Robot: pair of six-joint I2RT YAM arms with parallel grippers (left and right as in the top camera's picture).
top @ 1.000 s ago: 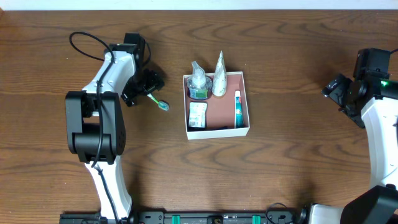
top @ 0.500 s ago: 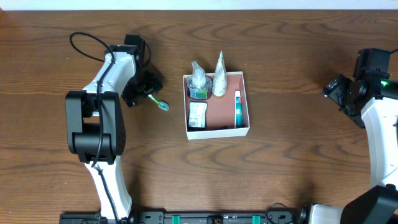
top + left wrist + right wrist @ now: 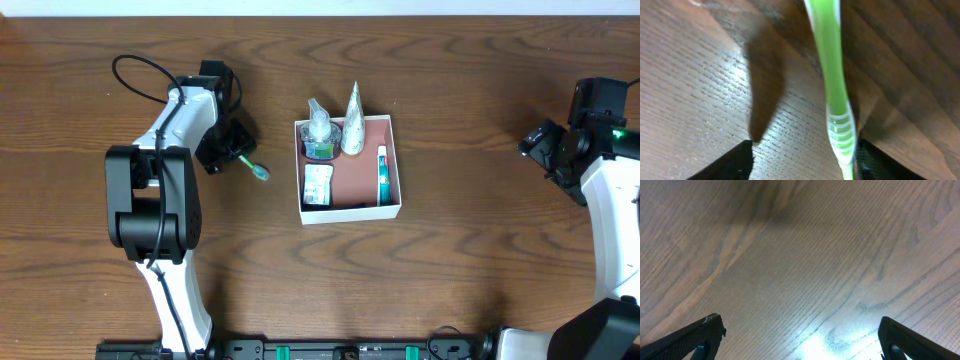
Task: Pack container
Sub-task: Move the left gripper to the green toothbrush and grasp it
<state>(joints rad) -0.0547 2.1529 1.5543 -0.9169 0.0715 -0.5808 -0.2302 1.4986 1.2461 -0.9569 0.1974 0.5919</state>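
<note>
Dark wood-grain tabletop (image 3: 450,270) fills every view, and the only thing changing on it is at the left pincer (image 3: 232,152). Over the last second its jaws have been drawing in on the green toothbrush (image 3: 250,165), and the arm has hardly shifted. The wrist view shows the left pincer (image 3: 804,152) with the toothbrush (image 3: 832,75) handle running between its fingertips. The handle is close against one fingertip (image 3: 867,155), while open table shows between it and the other. So the pincer is part-way closed around the handle and not yet clamped on it, and the brush lies flat on the wood. By my reading this is the start of a pick, and the toothbrush is the last loose item waiting to be packed. The container (image 3: 398,160) sits well apart from this pincer, beyond the bristle end of the brush and between the two arms. It already holds a clear pump bottle (image 3: 319,128), a silvery cone-shaped piece (image 3: 353,132), a small packet (image 3: 317,185) and a tube (image 3: 382,172). Bare reddish floor is left in the middle for the brush. The right pincer (image 3: 802,337) is parked far on the other side of the container, jaws spread wide over bare wood and holding nothing.
</note>
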